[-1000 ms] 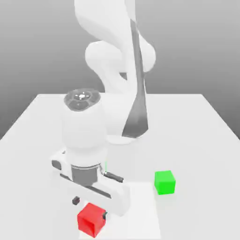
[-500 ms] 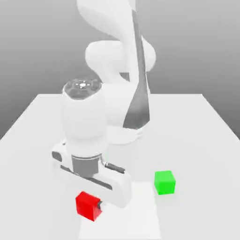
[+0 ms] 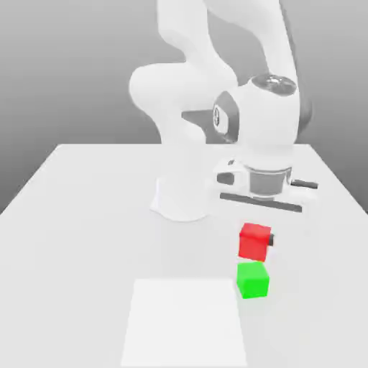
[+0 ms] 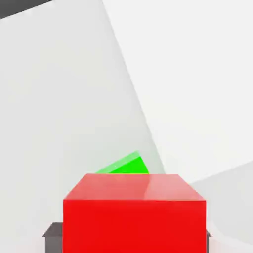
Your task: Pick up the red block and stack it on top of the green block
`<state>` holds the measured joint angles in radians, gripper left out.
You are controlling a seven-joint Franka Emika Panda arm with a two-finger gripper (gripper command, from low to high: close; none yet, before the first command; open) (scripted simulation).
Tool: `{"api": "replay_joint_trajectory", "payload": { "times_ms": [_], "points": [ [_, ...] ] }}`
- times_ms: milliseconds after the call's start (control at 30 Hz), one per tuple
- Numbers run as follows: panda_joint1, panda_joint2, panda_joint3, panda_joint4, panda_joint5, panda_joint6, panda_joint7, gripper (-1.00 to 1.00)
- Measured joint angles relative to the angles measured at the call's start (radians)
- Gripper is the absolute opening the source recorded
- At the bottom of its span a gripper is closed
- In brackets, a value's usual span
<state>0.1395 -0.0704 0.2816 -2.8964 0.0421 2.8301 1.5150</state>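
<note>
White tabletop, white arm bent over it. The gripper hangs clamped on the red block, holding it in the air directly above the green block, which sits on the tabletop. No readable writing anywhere.

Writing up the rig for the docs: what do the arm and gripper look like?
Glossy white arm with smooth rounded links and dark grey joint seams. The wrist ends in a round grey-capped housing, then a grey collar and a flat white hand bar. The gripper has small dark grey fingers. No visible cables or markings.
</note>
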Motion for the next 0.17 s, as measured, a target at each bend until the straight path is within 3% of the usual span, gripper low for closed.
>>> {"api": "replay_joint_trajectory", "payload": {
  "times_ms": [67, 100, 167],
  "points": [
    [-0.005, 0.070, -0.013, 0.001, -0.061, 0.066, 0.043, -1.00],
    [-0.004, 0.096, -0.020, 0.002, -0.085, 0.091, 0.060, 1.00],
    [-0.005, 0.096, -0.020, 0.002, -0.085, 0.091, 0.060, 1.00]
  ]
}}
